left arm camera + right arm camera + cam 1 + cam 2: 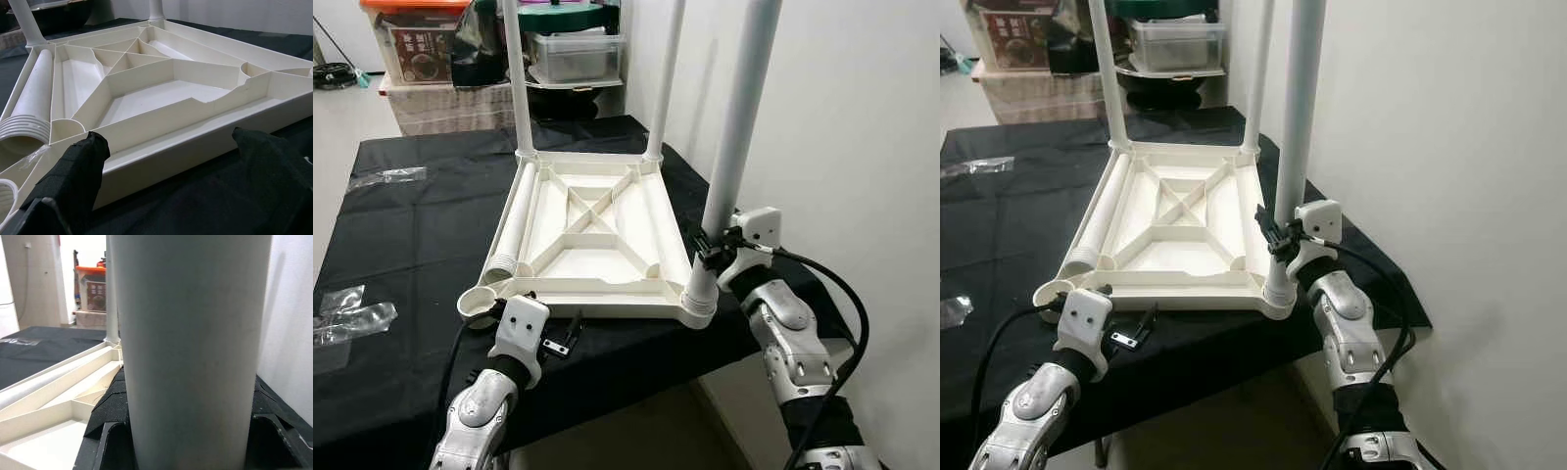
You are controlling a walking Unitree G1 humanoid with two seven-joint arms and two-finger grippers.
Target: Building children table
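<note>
The white children's table [587, 230] lies upside down on the black-draped tabletop [411, 225]. Three legs stand in their corners. The right claw [710, 250] is clamped on the near right leg [734, 147], probably seating it. The fourth leg [29, 98] lies loose inside the frame; the open left claw [563, 338] should fetch it. The left wrist view shows its ribbed end.

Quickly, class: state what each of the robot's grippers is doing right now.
Left gripper: open, holding nothing, facing the tabletop's near edge.
Right gripper: shut on the near right leg.
</note>
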